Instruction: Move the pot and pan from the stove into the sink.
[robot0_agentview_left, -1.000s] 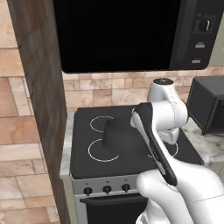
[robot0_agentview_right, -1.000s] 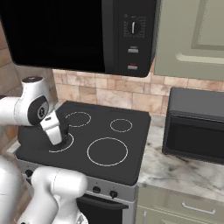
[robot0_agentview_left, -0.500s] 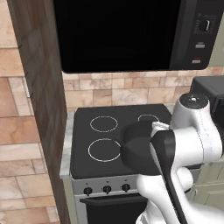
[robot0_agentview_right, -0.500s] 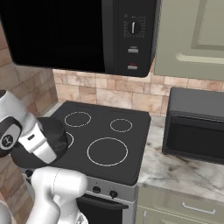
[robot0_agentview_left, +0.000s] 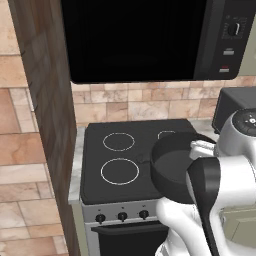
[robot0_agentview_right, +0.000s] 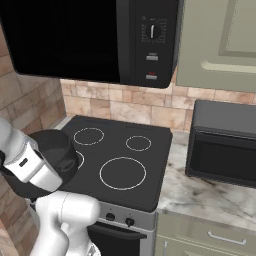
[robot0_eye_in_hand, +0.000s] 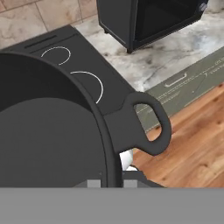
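Note:
The dark pot (robot0_agentview_left: 172, 170) hangs in the air over the front right of the stove (robot0_agentview_left: 120, 172), reaching past its front edge. My gripper (robot0_eye_in_hand: 113, 181) is shut on the pot's rim, right beside one looped side handle (robot0_eye_in_hand: 151, 127). The right base view has the pot (robot0_agentview_right: 55, 150) at the stove's (robot0_agentview_right: 150, 165) near left corner, partly behind my forearm. All the white burner rings on the black glass are bare. The pan and the sink are out of view.
A black microwave (robot0_agentview_left: 150, 40) hangs over the stove. A black countertop oven (robot0_agentview_right: 225, 145) sits on the marble counter (robot0_agentview_right: 200, 190) to the right. A brick wall (robot0_agentview_left: 45, 100) flanks the left side. To the right of the pot in the hand view lie a drawer front and wooden floor (robot0_eye_in_hand: 192, 144).
The pot has come up off the front left burner and swung right and toward the stove's front edge. The grip stayed shut.

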